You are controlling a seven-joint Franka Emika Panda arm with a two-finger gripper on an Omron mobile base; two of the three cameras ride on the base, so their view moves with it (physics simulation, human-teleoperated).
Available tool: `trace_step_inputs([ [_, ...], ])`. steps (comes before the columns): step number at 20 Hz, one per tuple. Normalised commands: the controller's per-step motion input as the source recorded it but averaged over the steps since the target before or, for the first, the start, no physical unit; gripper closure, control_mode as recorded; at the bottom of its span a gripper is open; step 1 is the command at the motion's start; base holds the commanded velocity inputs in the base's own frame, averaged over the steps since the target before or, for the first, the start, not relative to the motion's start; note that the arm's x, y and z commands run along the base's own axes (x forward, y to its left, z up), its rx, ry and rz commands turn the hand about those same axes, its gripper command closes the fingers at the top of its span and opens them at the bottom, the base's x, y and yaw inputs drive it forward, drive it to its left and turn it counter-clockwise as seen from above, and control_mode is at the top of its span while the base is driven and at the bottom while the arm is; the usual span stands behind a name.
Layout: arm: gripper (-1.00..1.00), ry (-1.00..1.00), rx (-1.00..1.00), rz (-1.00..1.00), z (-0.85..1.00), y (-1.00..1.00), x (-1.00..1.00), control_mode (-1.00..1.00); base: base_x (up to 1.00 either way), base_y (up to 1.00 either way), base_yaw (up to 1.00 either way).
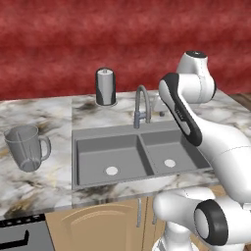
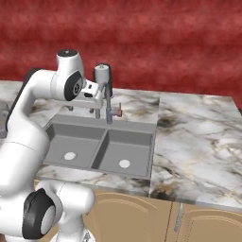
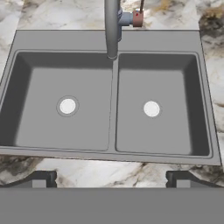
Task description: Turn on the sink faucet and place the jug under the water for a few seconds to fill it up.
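canister (image 1: 105, 87) behind sink faucet (image 1: 141, 107), jug (image 1: 25, 147) left

Matt dark grey sink (image 1: 88, 142), brushed grey metal faucet (image 1: 141, 105), see-through glassy jug (image 1: 25, 147) at nine o'clock, veined polished marble surface (image 2: 198, 137), smooth tan wood cabinets (image 2: 142, 217).

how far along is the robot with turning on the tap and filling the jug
Nothing looks done yet. No water falls from the tall grey metal gooseneck faucet, and both basins of the dark grey double sink look dry. In hand: the open, empty two-finger gripper hangs above the sink's front edge, facing the faucet. Left: work the lever, then fetch the translucent grey handled jug from the counter left of the sink.
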Motion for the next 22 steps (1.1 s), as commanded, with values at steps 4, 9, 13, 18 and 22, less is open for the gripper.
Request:
trace_step_inputs([
  [4, -1.0, 0.0, 0.0, 0.0, 0.0, 0.0, 0.0, 1.0, 0.23, 0.0, 0.0],
  [9, -1.0, 0.0, 0.0, 0.0, 0.0, 0.0, 0.0, 1.0, 0.19, 0.0, 0.0],
  [13, -1.0, 0.0, 0.0, 0.0, 0.0, 0.0, 0.0, 1.0, 0.0, 0.0, 0.0],
  [18, -1.0, 0.0, 0.0, 0.0, 0.0, 0.0, 0.0, 1.0, 0.0, 0.0, 0.0],
  [22, -1.0, 0.0, 0.0, 0.0, 0.0, 0.0, 0.0, 1.0, 0.0, 0.0, 0.0],
])
